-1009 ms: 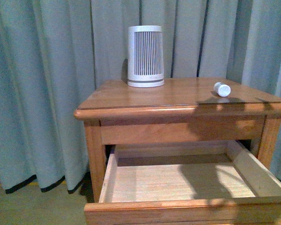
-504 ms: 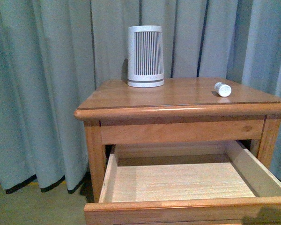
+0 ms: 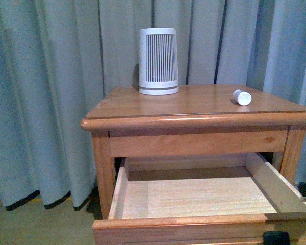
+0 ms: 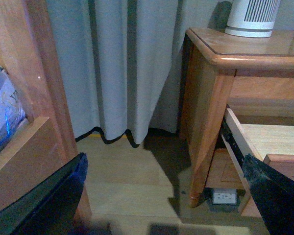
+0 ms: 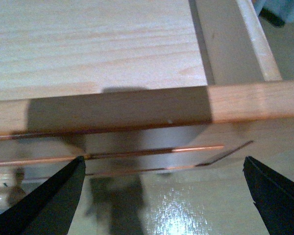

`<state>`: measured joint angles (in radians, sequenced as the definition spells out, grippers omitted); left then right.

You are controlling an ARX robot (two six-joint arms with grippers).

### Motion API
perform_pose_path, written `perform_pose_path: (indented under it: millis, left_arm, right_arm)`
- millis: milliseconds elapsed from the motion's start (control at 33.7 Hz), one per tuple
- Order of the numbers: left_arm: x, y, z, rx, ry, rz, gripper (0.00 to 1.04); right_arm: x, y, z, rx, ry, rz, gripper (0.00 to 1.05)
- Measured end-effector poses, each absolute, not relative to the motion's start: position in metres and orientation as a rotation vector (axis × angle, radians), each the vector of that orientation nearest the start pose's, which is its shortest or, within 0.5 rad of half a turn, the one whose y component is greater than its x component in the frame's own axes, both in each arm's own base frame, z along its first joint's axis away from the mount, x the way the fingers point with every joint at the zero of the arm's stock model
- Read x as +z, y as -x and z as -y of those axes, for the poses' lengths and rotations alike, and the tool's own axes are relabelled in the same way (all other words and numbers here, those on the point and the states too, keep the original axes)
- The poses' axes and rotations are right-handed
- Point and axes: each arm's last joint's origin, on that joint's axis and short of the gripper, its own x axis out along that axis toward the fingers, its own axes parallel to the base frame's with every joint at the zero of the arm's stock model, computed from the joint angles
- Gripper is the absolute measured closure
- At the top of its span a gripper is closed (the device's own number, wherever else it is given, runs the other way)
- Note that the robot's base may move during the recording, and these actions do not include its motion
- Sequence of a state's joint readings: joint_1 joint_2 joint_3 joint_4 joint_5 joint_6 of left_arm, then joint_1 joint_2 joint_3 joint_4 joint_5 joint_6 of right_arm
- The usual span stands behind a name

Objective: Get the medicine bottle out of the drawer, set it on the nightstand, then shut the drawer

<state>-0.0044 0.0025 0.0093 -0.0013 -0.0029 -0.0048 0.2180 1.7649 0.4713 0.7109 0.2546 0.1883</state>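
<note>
The small white medicine bottle [image 3: 242,97] lies on its side on the right part of the nightstand [image 3: 194,120] top. Below it the upper drawer [image 3: 183,224] stands pulled out, and its pale interior holds nothing. My right gripper [image 5: 162,161] is open, its fingers spread in front of the drawer's front rail [image 5: 137,110], with the round knob [image 5: 2,188] off to one side. In the front view only a dark bit of it [image 3: 275,238] shows at the bottom edge. My left gripper [image 4: 164,161] hangs open over the floor beside the nightstand [image 4: 210,98], holding nothing.
A tall white-and-grey ribbed device [image 3: 158,61] stands at the back of the nightstand top. Grey curtains [image 3: 51,102] hang behind. In the left wrist view another wooden piece of furniture [image 4: 24,98] is close by, and a floor socket [image 4: 224,197] sits under the nightstand.
The shadow that lay over the nightstand's right side and the drawer has gone. Dark parts of my right arm have come into the front view's lower right. The bottle has not moved.
</note>
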Motion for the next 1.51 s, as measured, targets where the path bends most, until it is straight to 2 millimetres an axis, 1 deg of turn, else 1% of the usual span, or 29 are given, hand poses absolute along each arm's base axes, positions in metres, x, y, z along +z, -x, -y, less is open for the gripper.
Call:
perform_pose_path:
  millis: [59,119,148,297,326,445,475,623,772,920,1009,1068,1128,1217,1276,1306,1365,1395,1454,1513]
  left_arm:
    - [0.166,-0.097,0.000,-0.002,0.005,0.006,0.07]
    - [0.166,-0.097,0.000,-0.002,0.005,0.006,0.07]
    - [0.166,-0.097,0.000,-0.002,0.005,0.006,0.07]
    - [0.166,-0.097,0.000,-0.002,0.005,0.006,0.07]
    - [0.166,-0.097,0.000,-0.002,0.005,0.006,0.07]
    - [0.166,-0.097,0.000,-0.002,0.005,0.006,0.07]
    - [0.166,-0.097,0.000,-0.002,0.005,0.006,0.07]
    - [0.166,-0.097,0.000,-0.002,0.005,0.006,0.07]
    - [0.166,-0.097,0.000,-0.002,0.005,0.006,0.07]
    - [0.166,-0.097,0.000,-0.002,0.005,0.006,0.07]
    - [0.166,-0.097,0.000,-0.002,0.005,0.006,0.07]
    - [0.166,-0.097,0.000,-0.002,0.005,0.006,0.07]
    - [0.166,-0.097,0.000,-0.002,0.005,0.006,0.07]
    - [0.166,-0.097,0.000,-0.002,0.005,0.006,0.07]
    - [0.166,-0.097,0.000,-0.002,0.005,0.006,0.07]
    - [0.166,-0.097,0.000,-0.002,0.005,0.006,0.07]
    - [0.166,-0.097,0.000,-0.002,0.005,0.006,0.07]
    - [0.167,-0.097,0.000,-0.002,0.005,0.006,0.07]
    - [0.166,-0.097,0.000,-0.002,0.005,0.006,0.07]
    - [0.166,-0.097,0.000,-0.002,0.005,0.006,0.07]
  right_arm:
    - [0.088,-0.281,-0.054,-0.082,-0.026,-0.532,0.07]
    - [0.088,-0.301,-0.056,-0.074,-0.002,-0.495,0.07]
    - [0.087,-0.315,-0.056,-0.075,0.023,-0.479,0.07]
    - [0.086,-0.357,-0.055,-0.079,0.086,-0.429,0.07]
    - [0.086,-0.370,-0.054,-0.081,0.109,-0.416,0.07]
    - [0.088,-0.411,-0.046,-0.088,0.177,-0.415,0.07]
    - [0.089,-0.416,-0.044,-0.088,0.190,-0.414,0.07]
    - [0.091,-0.436,-0.039,-0.101,0.252,-0.430,0.07]
    - [0.088,-0.440,-0.038,-0.113,0.276,-0.468,0.07]
    - [0.090,-0.438,-0.038,-0.106,0.256,-0.475,0.07]
    - [0.101,-0.425,-0.040,-0.103,0.213,-0.468,0.07]
    - [0.111,-0.412,-0.042,-0.102,0.177,-0.458,0.07]
    - [0.126,-0.393,-0.043,-0.102,0.130,-0.444,0.07]
    - [0.148,-0.356,-0.039,-0.108,0.069,-0.415,0.07]
    - [0.160,-0.326,-0.031,-0.139,0.049,-0.388,0.07]
    - [0.167,-0.310,-0.024,-0.167,0.038,-0.365,0.07]
    - [0.177,-0.283,-0.012,-0.231,0.030,-0.321,0.07]
    - [0.183,-0.265,-0.005,-0.276,0.023,-0.285,0.07]
    - [0.190,-0.237,0.003,-0.338,0.018,-0.241,0.07]
    - [0.197,-0.201,0.008,-0.397,0.025,-0.168,0.07]
